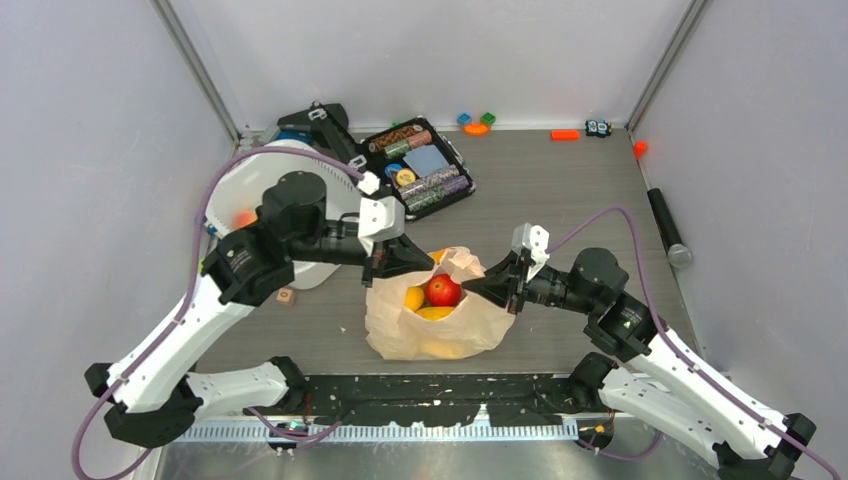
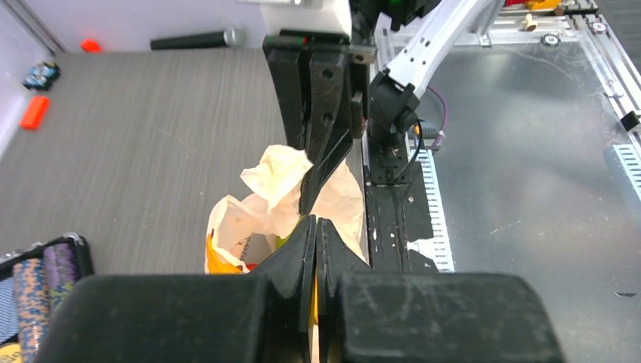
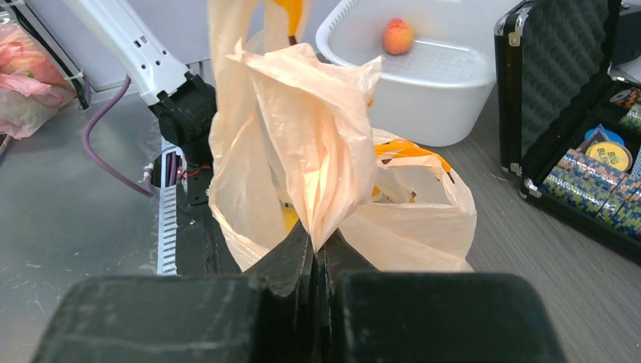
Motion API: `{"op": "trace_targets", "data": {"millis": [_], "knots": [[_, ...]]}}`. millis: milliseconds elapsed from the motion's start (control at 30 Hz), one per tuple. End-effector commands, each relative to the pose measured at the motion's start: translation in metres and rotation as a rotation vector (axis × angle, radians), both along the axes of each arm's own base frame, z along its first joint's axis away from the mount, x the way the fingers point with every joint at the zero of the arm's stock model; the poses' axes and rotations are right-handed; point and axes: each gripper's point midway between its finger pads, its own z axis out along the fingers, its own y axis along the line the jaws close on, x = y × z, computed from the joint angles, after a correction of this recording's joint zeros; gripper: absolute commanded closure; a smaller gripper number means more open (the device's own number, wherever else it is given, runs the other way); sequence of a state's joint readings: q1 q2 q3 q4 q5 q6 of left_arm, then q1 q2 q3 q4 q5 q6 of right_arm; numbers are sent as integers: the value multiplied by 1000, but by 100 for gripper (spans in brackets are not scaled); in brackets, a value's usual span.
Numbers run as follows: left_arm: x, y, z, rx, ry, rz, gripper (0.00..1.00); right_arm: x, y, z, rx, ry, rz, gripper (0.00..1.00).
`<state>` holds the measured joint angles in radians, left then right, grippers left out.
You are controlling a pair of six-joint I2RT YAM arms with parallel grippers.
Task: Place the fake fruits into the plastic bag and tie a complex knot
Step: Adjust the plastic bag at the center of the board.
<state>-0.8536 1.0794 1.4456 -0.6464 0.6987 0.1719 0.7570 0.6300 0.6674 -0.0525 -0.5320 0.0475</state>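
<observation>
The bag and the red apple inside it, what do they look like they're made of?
The bag looks like thin plastic film: pale peach, translucent and crinkled, with light glowing through it. The red apple seems to be hard glossy plastic, judging by its smooth shine, though the look leaves that open.

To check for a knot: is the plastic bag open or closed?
Open: the red apple and a yellow fruit show through the untied mouth of the plastic bag.
</observation>
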Motion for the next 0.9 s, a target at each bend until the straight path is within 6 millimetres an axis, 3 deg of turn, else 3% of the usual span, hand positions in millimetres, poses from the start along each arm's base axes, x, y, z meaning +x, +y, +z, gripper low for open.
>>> {"op": "trace_targets", "data": {"millis": [0, 67, 133, 267, 467, 600, 867], "knots": [[-3, 7, 34, -99, -53, 27, 100, 4, -4, 2, 0, -18, -31, 95], [-3, 11, 39, -108, -58, 47, 100, 4, -4, 3, 6, -20, -35, 95], [-3, 20, 45, -118, -80, 84, 84, 5, -5, 6, 17, -27, -42, 95], [7, 46, 42, -97, -100, 244, 5, 4, -7, 13, 42, -36, -53, 95], [11, 88, 21, -93, -87, 442, 1, 4, -8, 13, 49, -41, -58, 95], [0, 95, 4, -123, -40, 437, 1, 2, -8, 14, 53, -41, -48, 95], [6, 94, -31, -177, 60, 503, 1, -3, -8, 15, 66, -40, -30, 95]]}}
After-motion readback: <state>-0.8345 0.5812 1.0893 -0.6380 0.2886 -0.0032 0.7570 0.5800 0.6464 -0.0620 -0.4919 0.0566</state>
